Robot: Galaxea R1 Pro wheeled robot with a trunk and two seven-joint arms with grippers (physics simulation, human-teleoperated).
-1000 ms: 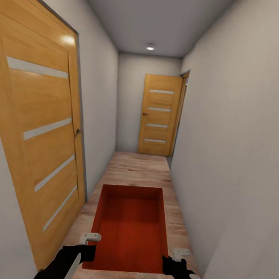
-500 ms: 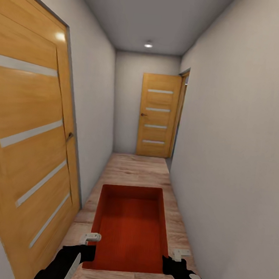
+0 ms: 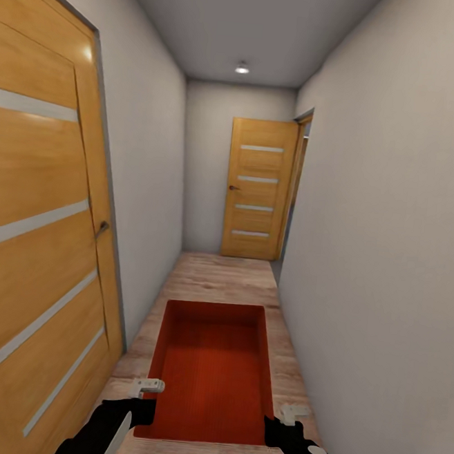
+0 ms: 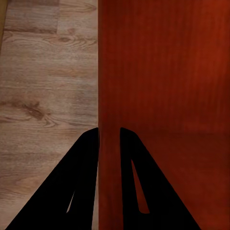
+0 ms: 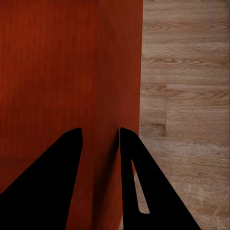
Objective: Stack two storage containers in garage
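Note:
One rust-red open-top storage container (image 3: 213, 371) hangs in front of me above light wood planks, its long side pointing down a narrow corridor. My left gripper (image 3: 145, 398) is shut on its left wall near the near corner. In the left wrist view, that gripper (image 4: 109, 132) has one finger outside and one inside the container (image 4: 163, 72). My right gripper (image 3: 280, 419) is shut on the right wall the same way, and the right wrist view shows the gripper (image 5: 100, 132) pinching the container (image 5: 57, 62). The other container, the living room and the garage are out of view.
White walls run close on both sides. A honey-coloured panel door (image 3: 38, 237) stands shut close at my left. Another, open door (image 3: 257, 188) is at the corridor's far end, with a doorway (image 3: 296, 192) beside it on the right. Wood plank flooring (image 3: 222, 278) runs ahead.
The whole view has shifted: the left door has grown and slid leftward, so the camera has moved forward along the corridor. The container and both grippers keep their place in the view.

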